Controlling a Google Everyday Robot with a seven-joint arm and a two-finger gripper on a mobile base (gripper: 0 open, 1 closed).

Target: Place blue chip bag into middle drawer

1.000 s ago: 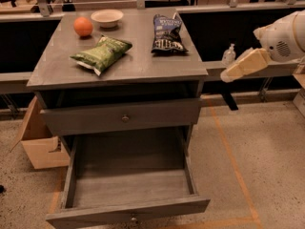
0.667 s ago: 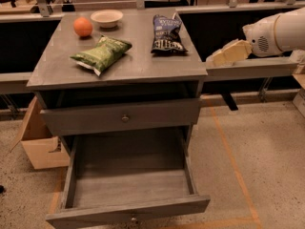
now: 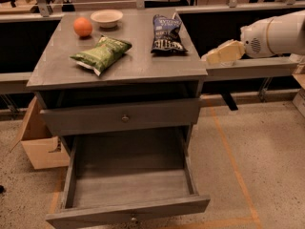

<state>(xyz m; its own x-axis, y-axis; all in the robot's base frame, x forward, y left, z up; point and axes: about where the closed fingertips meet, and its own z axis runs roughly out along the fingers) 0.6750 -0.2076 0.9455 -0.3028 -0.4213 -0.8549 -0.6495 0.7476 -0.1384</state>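
**Gripper closing in on the cabinet's right edge, bag still to be picked**

Nearest to us, at the foot of the cabinet (image 3: 62,70), the middle drawer (image 3: 128,187) is pulled right out, plank floor bare and ready. Above it, the upper drawer front (image 3: 125,118) sits shut under the cabinet top.

Up on that top, the green chip bag (image 3: 101,55) lies left of centre. That's the decoy. The blue chip bag (image 3: 167,35) lies toward the cabinet's back right, tilted, untouched.

The gripper (image 3: 209,57) hangs just off the cabinet's right edge, higher than the top and pointing in at the bag. It has hold of nothing, and whether it is open or closed I cannot tell.

To do the reach well, I'd say it wants to come in over the right edge, open wide and pinch the crinkly body across its width, not the slack top. It should then lift clear before swinging forward over the open drawer.

Further back on the cabinet, an orange (image 3: 83,26) and a bowl (image 3: 106,18) sit at the rear left, out of the way.

Against a second ago, the gripper has slid in toward the cabinet. Both bags lie as they were.
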